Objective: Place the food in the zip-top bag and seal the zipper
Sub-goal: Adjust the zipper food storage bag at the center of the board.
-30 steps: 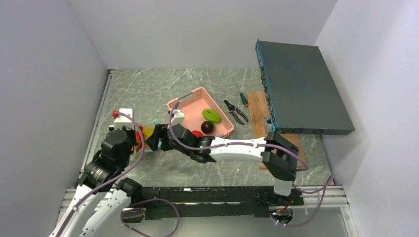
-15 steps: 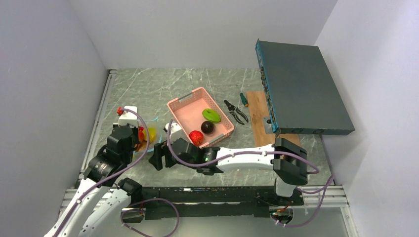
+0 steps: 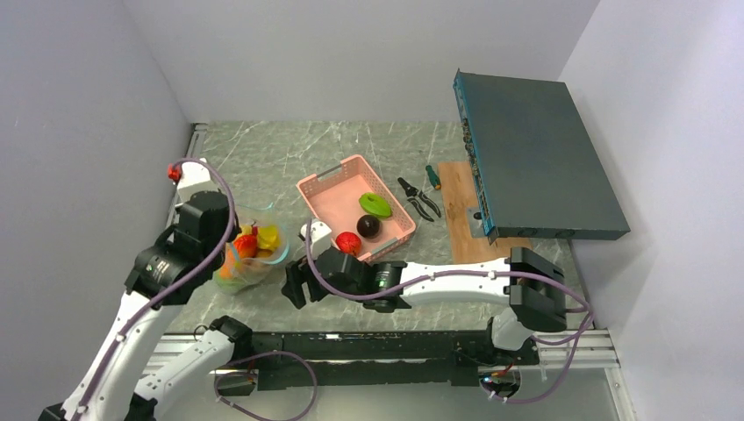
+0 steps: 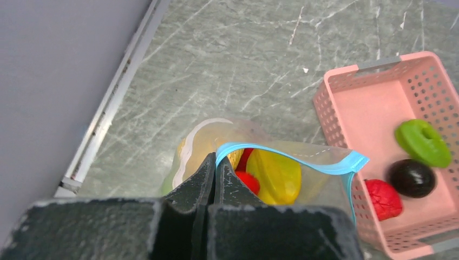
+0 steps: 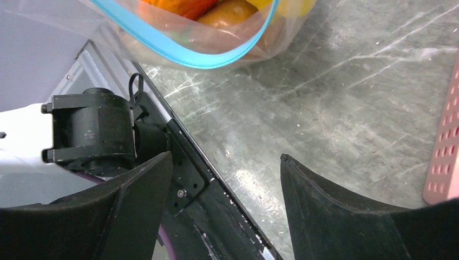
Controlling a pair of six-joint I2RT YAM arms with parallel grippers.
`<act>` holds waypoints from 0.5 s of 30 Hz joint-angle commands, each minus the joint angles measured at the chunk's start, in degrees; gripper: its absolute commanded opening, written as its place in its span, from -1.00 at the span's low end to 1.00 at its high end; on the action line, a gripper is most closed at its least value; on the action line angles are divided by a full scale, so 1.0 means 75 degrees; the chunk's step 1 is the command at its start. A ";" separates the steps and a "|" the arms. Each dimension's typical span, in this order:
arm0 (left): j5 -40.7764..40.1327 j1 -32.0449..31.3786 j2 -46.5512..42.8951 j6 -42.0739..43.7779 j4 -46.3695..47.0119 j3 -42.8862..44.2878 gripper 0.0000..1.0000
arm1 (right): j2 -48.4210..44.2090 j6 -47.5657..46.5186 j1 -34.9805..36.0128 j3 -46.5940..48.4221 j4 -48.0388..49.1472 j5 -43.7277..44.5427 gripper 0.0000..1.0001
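The clear zip-top bag [image 3: 250, 259] hangs open at the table's left with red, yellow and orange food [image 3: 248, 246] inside. My left gripper [image 4: 215, 158] is shut on the bag's teal-blue zipper [image 4: 287, 154] edge and holds it up. In the left wrist view a yellow piece [image 4: 276, 176] and a red piece [image 4: 246, 181] show through the mouth. My right gripper [image 3: 294, 282] is open and empty just right of the bag, low over the table. In the right wrist view the bag's blue rim [image 5: 189, 54] lies above its fingers [image 5: 138, 189]. A red piece [image 3: 348, 243], a dark purple piece [image 3: 368, 225] and a green piece [image 3: 375, 204] lie in the pink basket [image 3: 329, 189].
Pliers [image 3: 419, 197] and a screwdriver [image 3: 432, 175] lie right of the basket by a wooden board [image 3: 456, 206]. A large dark flat box [image 3: 535, 158] overhangs the right side. A metal rail [image 3: 180, 197] runs along the left wall.
My left gripper has risen and pulled the bag's mouth up, so the bag now stands open. My right gripper has drawn back from the bag toward the near edge, empty.
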 commanded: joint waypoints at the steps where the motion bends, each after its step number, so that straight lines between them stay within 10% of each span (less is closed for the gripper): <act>1: 0.0127 0.0028 0.0655 -0.2704 -0.1800 0.0948 -1.00 | -0.0549 -0.0468 -0.0007 -0.0042 -0.0193 0.0202 0.50; 15: 0.1306 0.0027 -0.2372 -0.8237 -0.1491 -0.1306 -1.00 | -0.1738 -0.1770 0.0734 -0.1195 0.0794 0.1109 0.54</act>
